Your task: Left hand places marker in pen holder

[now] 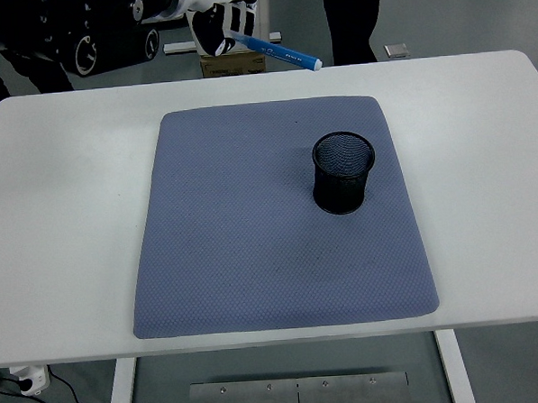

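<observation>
My left hand [222,28] hangs high over the table's far edge, left of centre, its fingers curled around a blue marker [279,51]. The marker sticks out to the right and slightly downward, its tip near the table's back rim. A black mesh pen holder [343,171] stands upright on the right half of the blue-grey mat [253,238], well below and to the right of the marker. The right arm does not show.
The white table [62,221] carries only the mat and holder. A person's dark legs [354,16] stand behind the far edge. A cardboard box [230,64] sits on the floor beyond the table. A white plug [30,381] lies below the near left corner.
</observation>
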You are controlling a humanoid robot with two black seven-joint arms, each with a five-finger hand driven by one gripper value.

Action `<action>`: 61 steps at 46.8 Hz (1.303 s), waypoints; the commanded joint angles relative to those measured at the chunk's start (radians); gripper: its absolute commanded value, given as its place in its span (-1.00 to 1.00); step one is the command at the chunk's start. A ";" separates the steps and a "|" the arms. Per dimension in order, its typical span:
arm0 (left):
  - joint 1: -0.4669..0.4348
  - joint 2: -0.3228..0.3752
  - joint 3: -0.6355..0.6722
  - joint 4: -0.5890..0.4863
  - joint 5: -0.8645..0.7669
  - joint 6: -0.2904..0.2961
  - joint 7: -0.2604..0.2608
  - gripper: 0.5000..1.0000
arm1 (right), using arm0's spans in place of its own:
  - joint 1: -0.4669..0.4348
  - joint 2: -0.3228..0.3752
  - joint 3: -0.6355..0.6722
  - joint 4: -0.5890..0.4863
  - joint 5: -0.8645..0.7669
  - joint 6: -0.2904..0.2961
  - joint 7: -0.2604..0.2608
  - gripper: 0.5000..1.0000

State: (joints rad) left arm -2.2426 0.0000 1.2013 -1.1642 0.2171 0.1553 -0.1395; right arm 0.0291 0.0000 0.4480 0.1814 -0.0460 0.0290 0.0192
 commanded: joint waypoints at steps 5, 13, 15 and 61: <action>0.001 0.000 -0.034 0.000 0.047 0.001 0.001 -1.00 | 0.000 0.000 0.000 0.000 0.000 0.000 0.001 1.00; 0.008 0.000 -0.063 0.000 0.102 0.001 0.003 -1.00 | 0.000 0.000 0.000 0.001 0.000 0.000 0.001 1.00; 0.008 0.000 -0.072 0.000 0.113 0.001 0.003 -1.00 | 0.000 0.000 0.000 0.001 0.000 -0.001 -0.001 1.00; 0.008 0.000 -0.147 -0.002 0.337 0.003 0.020 -1.00 | 0.000 0.000 0.000 0.000 0.000 0.000 0.001 1.00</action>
State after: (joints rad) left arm -2.2356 0.0000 1.0537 -1.1659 0.5524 0.1561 -0.1197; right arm 0.0291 0.0000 0.4480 0.1814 -0.0464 0.0283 0.0196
